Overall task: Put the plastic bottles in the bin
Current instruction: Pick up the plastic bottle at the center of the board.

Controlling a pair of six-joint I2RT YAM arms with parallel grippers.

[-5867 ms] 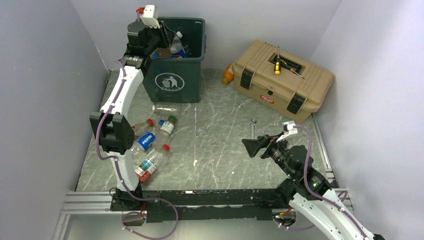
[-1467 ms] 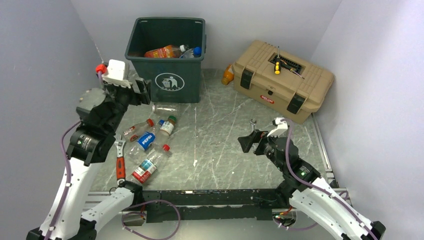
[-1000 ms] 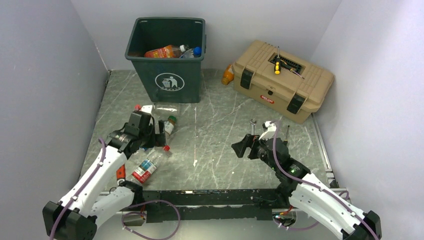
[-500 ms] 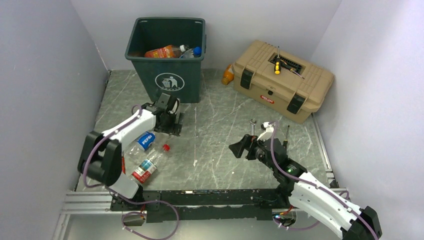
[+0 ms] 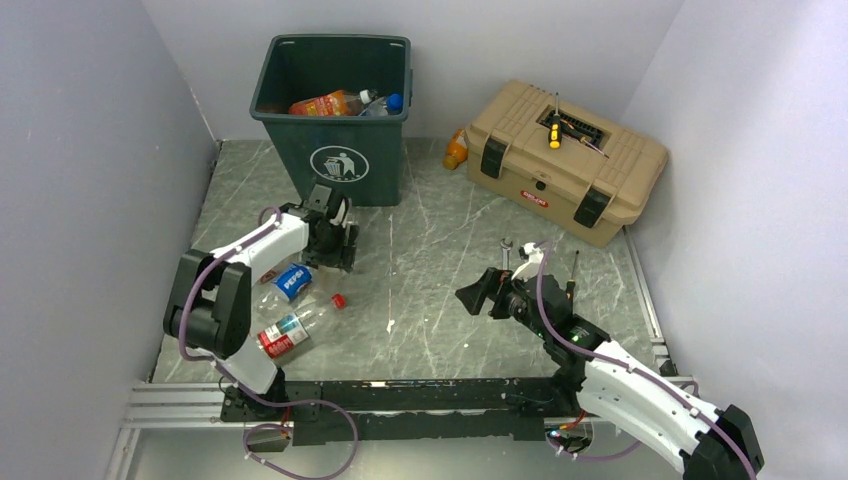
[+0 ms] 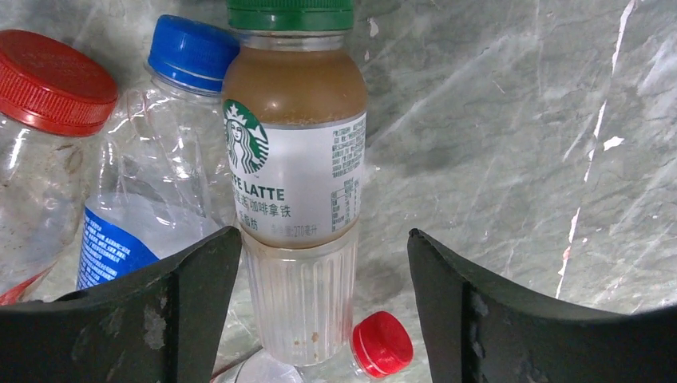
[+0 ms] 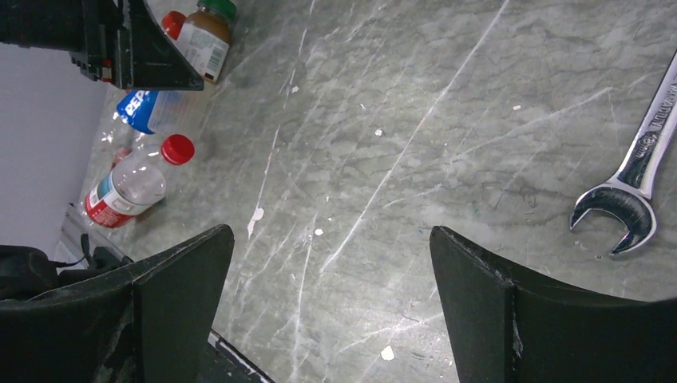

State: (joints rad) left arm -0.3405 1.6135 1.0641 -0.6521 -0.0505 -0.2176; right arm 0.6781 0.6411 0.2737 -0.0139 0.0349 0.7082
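The dark green bin (image 5: 345, 160) stands at the back left with orange and clear bottles (image 5: 335, 102) inside. My left gripper (image 6: 323, 247) is open and low over a cluster of plastic bottles. It straddles the base of a green-capped latte bottle (image 6: 295, 183): the left finger touches it, the right finger stands apart. Beside it lie a blue-capped Pepsi bottle (image 6: 160, 159) and a red-capped bottle (image 6: 48, 120). A red-labelled bottle (image 5: 285, 330) lies nearer the front. My right gripper (image 7: 331, 239) is open over bare table.
A tan toolbox (image 5: 565, 160) with a yellow-handled screwdriver (image 5: 554, 135) on top stands at the back right. An orange bottle (image 5: 456, 150) lies beside its left end. A wrench (image 7: 631, 175) lies on the table right of my right gripper. Grey walls enclose both sides.
My left arm came from the bin down to the bottle cluster and settled around the latte bottle, its jaws narrowing. The red-labelled bottle shifted slightly. My right gripper crept a little left.
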